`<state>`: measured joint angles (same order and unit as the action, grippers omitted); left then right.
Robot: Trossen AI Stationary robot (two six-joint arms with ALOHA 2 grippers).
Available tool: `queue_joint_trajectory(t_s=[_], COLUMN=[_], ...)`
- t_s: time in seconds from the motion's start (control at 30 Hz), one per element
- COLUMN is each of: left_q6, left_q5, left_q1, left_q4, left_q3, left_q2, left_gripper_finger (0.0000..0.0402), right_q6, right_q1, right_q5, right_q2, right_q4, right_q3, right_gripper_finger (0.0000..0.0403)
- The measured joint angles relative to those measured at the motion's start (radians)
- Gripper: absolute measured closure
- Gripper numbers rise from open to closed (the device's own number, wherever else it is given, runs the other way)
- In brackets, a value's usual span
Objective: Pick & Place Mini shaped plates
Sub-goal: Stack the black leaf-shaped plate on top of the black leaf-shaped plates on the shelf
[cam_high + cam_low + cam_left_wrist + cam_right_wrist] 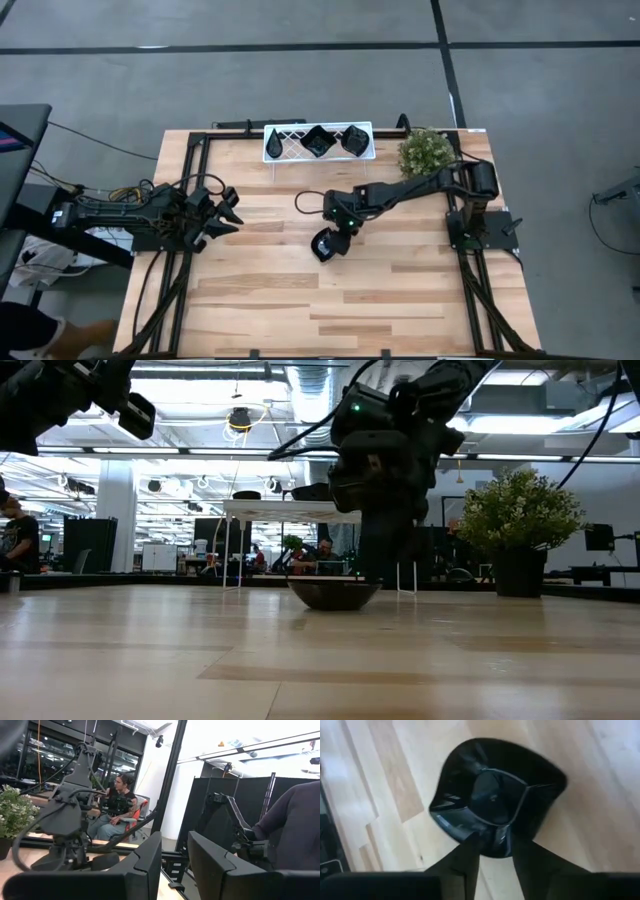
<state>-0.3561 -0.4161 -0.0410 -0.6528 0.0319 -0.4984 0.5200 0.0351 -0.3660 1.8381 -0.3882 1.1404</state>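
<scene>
Right tool (pixel 495 847) opens at the plate's rim on the worktop (pixel 400 290). Thin, glossy grip — it could slip and tip on lifting. Left tool (pixel 222 212) waits spread.

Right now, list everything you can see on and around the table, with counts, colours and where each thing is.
Plates: four, glossy black; one on the table mid-centre at the right gripper, three in the rack.
Rack: one, white lattice wire, back edge of the table.
Plant: one, green, bushy, dark pot, back right beside the rack.
Table: one, light wood planks, black frame.
People: several, seated in the room beyond the table.
Left gripper: one, dark, open, empty, above the table's left side.
Right gripper: one, dark, part open at the centre plate's rim.
</scene>
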Motion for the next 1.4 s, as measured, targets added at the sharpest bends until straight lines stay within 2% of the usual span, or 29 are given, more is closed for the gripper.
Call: queue_joint_trajectory(t_s=[0.13,0.33,0.5,0.97,1.4], left_q6=[0.0,0.0,0.0,0.0,0.0], left_q5=[0.0,-0.001,-0.001,-0.001,-0.001], left_q1=[0.0,0.0,0.0,0.0,0.0], left_q4=[0.0,0.0,0.0,0.001,0.001], left_q3=[0.0,0.0,0.0,0.0,0.0], left_q2=[0.0,0.0,0.0,0.0,0.0], left_gripper_finger=[0.0305,0.0305,0.0305,0.0305,0.0305], right_q6=[-0.002,0.012,0.016,0.047,-0.059], right_q1=[0.009,0.012,0.012,-0.002,0.0], right_q5=[0.012,0.089,0.129,0.14,0.291], right_q2=[-0.006,-0.006,-0.006,-0.063,-0.051], right_q4=[0.002,-0.022,-0.037,-0.07,-0.106], right_q3=[0.0,0.0,0.0,0.001,0.0], right_gripper_finger=[0.0276,0.0258,0.0262,0.028,0.028])
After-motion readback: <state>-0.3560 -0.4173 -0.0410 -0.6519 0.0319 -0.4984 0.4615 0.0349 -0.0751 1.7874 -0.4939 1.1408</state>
